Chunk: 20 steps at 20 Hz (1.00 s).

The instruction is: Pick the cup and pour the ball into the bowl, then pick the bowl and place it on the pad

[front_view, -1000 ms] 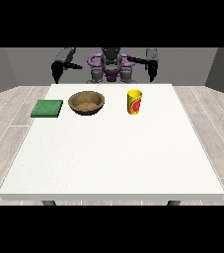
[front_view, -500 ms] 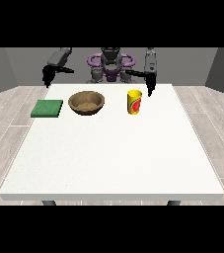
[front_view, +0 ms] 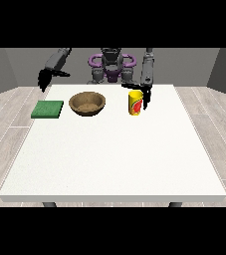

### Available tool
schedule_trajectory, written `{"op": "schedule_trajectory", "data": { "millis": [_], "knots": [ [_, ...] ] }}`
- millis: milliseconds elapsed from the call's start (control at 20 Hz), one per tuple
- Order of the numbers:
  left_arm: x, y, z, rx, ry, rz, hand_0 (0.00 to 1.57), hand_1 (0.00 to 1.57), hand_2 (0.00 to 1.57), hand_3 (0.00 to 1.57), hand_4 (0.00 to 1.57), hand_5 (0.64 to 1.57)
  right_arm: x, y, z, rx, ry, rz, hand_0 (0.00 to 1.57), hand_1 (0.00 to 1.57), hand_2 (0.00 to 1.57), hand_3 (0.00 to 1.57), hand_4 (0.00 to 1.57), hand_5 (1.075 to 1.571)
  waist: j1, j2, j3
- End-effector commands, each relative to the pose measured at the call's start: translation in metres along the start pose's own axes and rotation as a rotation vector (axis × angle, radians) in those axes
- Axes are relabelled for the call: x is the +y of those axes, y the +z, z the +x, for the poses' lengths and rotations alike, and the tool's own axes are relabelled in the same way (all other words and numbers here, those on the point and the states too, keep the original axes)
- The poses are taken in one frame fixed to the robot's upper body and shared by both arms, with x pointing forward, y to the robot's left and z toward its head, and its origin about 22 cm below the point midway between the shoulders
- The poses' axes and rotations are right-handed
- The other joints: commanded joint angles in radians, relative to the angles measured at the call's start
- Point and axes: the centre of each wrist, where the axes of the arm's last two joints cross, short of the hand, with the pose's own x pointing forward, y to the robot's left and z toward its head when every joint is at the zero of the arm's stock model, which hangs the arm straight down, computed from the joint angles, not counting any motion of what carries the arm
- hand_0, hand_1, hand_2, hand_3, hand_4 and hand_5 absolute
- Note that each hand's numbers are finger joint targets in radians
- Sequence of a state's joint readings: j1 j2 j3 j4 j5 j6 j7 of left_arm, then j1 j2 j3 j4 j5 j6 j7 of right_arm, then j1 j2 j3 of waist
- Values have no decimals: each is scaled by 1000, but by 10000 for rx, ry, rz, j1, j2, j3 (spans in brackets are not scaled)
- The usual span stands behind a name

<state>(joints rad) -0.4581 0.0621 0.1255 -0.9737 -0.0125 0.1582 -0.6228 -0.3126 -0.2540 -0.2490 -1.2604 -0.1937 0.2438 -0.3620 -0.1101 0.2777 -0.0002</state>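
In the front view, the yellow cup point(front_view: 135, 102) stands upright on the white tabletop point(front_view: 114, 154), just beside the brown bowl point(front_view: 87, 103); the green pad point(front_view: 48, 109) lies on the bowl's other side. The hand at the view's right point(front_view: 145, 95) hangs right beside the cup, fingers pointing down, thumb spread above the rim, holding nothing. The hand at the view's left point(front_view: 46, 78) hovers clear of the pad, relaxed. The ball is not visible. Closing off-centre could tip the cup and spill the ball short of the bowl.

The hand at the view's right point(front_view: 146, 95) hangs lower, fingers point(front_view: 147, 103) straight down.
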Motion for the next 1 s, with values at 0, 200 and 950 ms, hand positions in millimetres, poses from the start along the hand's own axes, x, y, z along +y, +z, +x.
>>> {"op": "schedule_trajectory", "data": {
  "millis": [0, 200, 950],
  "knots": [
    [7, 9, -19, 482, 47, -83, 0, 0, 0, 0, 0, 1254, -19, 5, 0, 609, 142, -112, 0, 0, 0, 0, 0, 1558, 59, -423, -1],
    [6, 13, -30, 115, 10, 187, 0, 0, 0, 0, 0, 1238, -15, 9, -8, 71, 5, 52, 0, 0, 0, 0, 0, 1560, -97, 194, -1],
    [-9, -3, -25, -91, -5389, 490, 1356, 1356, 1571, 1571, 950, 1525, -82, 15, 1, 360, 41, -414, 0, 0, 0, 0, 0, 1555, -336, -486, 21]
  ]
}}
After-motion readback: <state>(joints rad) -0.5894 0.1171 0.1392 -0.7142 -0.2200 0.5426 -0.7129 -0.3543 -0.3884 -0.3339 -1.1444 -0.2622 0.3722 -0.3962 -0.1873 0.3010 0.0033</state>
